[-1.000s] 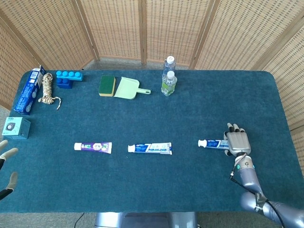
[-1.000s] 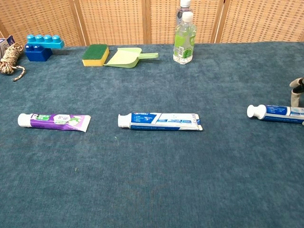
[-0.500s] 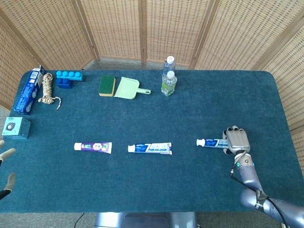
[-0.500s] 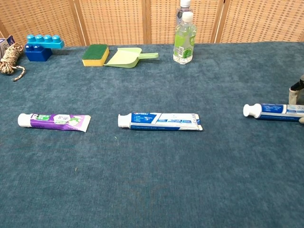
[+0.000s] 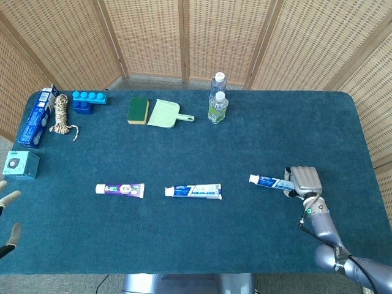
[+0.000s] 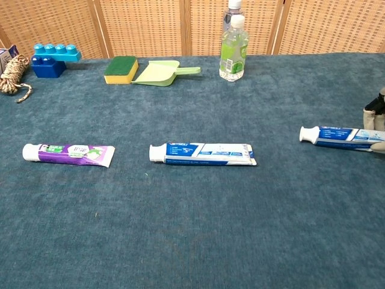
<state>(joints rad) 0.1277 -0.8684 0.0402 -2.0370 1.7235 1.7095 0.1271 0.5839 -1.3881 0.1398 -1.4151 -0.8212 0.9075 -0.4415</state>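
My right hand (image 5: 304,181) grips the tail end of a blue and white toothpaste tube (image 5: 268,181) at the right of the table, fingers curled over it. In the chest view that tube (image 6: 334,135) sticks out leftward from the hand (image 6: 376,117) at the frame's right edge, cap to the left. My left hand (image 5: 7,215) shows at the far left edge with fingers apart, holding nothing. A second blue and white tube (image 5: 193,191) lies mid-table, and a purple tube (image 5: 120,189) lies to its left.
At the back stand two bottles (image 5: 217,101), a green dustpan (image 5: 165,114) and a sponge (image 5: 138,109). A blue block (image 5: 89,100), a rope coil (image 5: 60,114), a blue box (image 5: 37,116) and a teal box (image 5: 21,164) sit at the left.
My right hand's fingers have curled onto the toothpaste tube, and the tube has shifted a little to the left and up. The left hand has barely moved.
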